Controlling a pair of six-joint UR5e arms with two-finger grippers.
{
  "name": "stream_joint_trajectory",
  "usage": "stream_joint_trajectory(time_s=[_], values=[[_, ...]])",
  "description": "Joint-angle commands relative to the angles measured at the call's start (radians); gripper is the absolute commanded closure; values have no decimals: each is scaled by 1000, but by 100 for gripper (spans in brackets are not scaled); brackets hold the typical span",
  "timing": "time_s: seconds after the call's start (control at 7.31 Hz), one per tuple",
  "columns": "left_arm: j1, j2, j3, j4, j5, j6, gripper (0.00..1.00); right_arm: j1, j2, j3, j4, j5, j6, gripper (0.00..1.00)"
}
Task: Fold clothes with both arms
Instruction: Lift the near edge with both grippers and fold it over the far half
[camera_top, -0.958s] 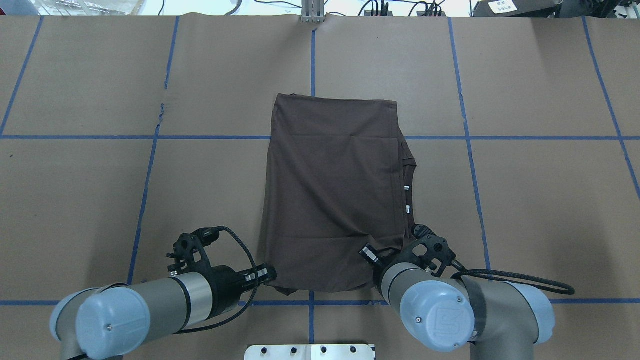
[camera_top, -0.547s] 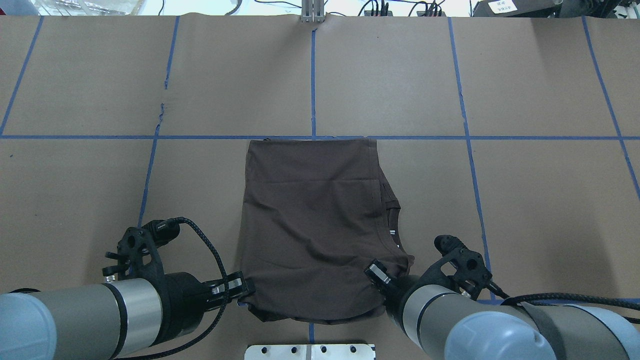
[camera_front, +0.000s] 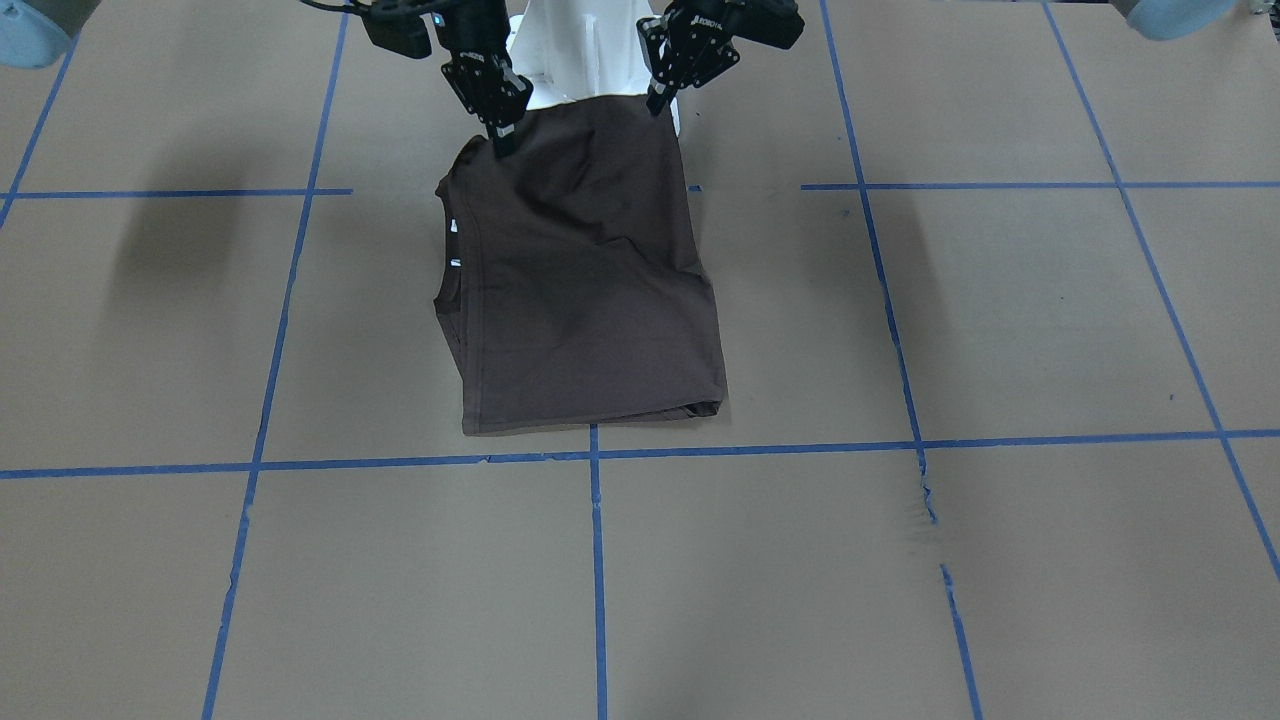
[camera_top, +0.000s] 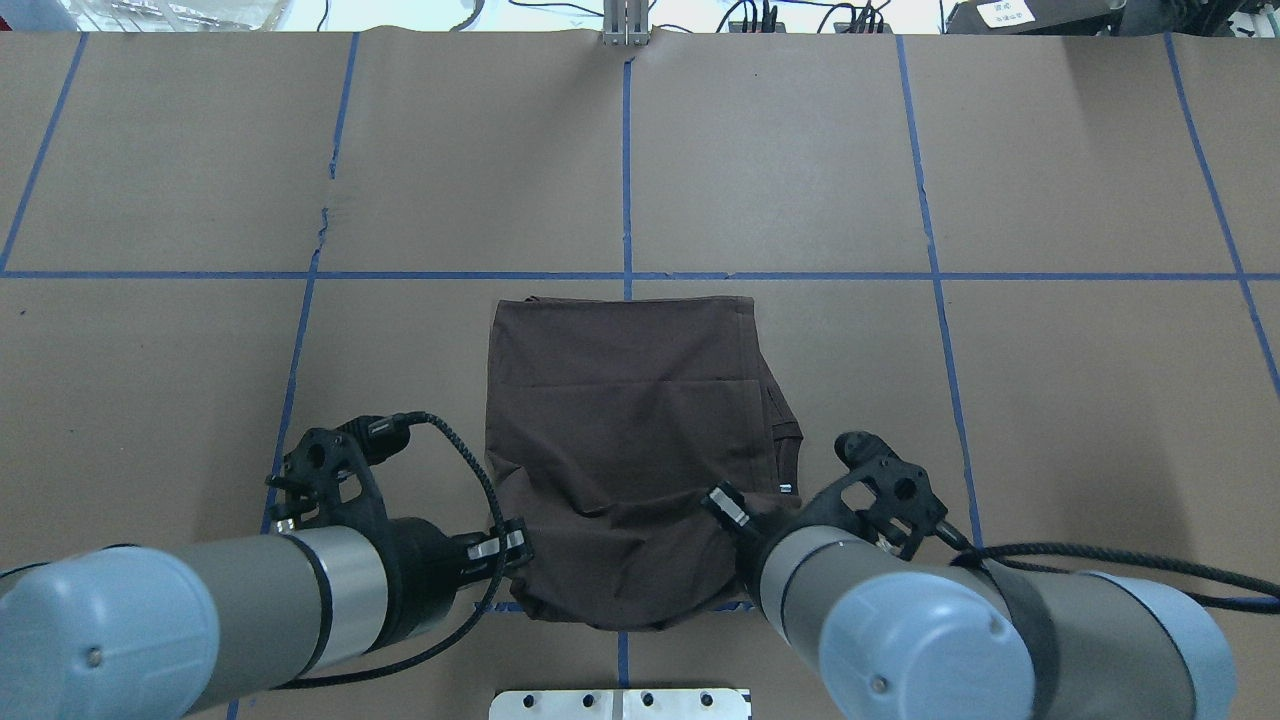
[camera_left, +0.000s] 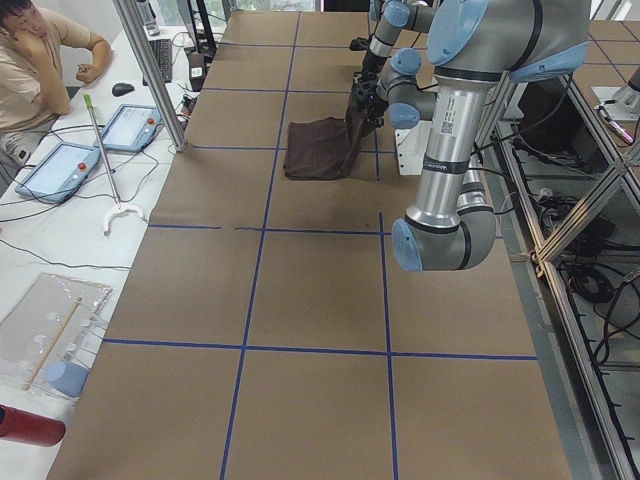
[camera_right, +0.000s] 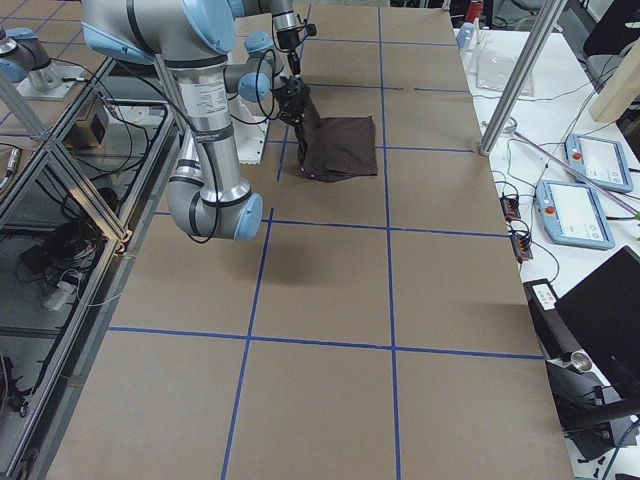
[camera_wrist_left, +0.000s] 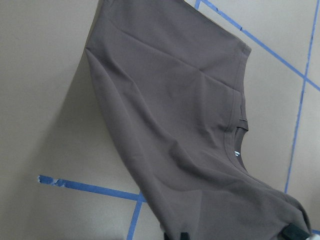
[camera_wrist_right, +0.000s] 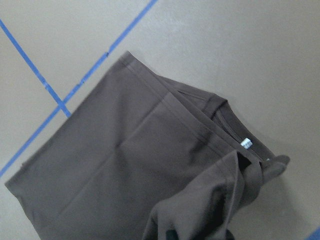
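The dark brown T-shirt (camera_top: 630, 450) lies folded on the brown table, near the robot's base. Its far part lies flat and its near edge is lifted. My left gripper (camera_top: 510, 545) is shut on the near left corner. My right gripper (camera_top: 728, 510) is shut on the near right corner, beside the collar and a white neck tag (camera_top: 786, 488). In the front-facing view the shirt (camera_front: 590, 290) hangs from the left gripper (camera_front: 660, 100) and the right gripper (camera_front: 497, 135). The shirt shows in the left wrist view (camera_wrist_left: 190, 125) and the right wrist view (camera_wrist_right: 135, 165).
Blue tape lines (camera_top: 626, 275) divide the brown table into squares. The white pedestal base (camera_top: 620, 703) sits just behind the shirt's near edge. A metal bracket (camera_top: 625, 35) stands at the far edge. A seated operator (camera_left: 40, 60) and tablets (camera_left: 125, 128) are beside the table.
Both grippers have dragged the shirt toward the robot, its far edge moving from beyond the cross tape line to just inside it. Since half a second ago they raised the near edge slightly.
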Motion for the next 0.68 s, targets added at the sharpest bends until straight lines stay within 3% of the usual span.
stream_joint_trajectory(time_s=[0.0, 0.27, 0.55], values=[[-115, -62, 96, 3, -60, 75, 100, 128, 87, -117, 5, 49, -65, 100], [-189, -100, 165, -2, -61, 109, 100, 182, 125, -208, 17, 66, -108, 100], [-262, -143, 252, -12, -75, 175, 100, 206, 126, -329, 156, 72, -118, 100]])
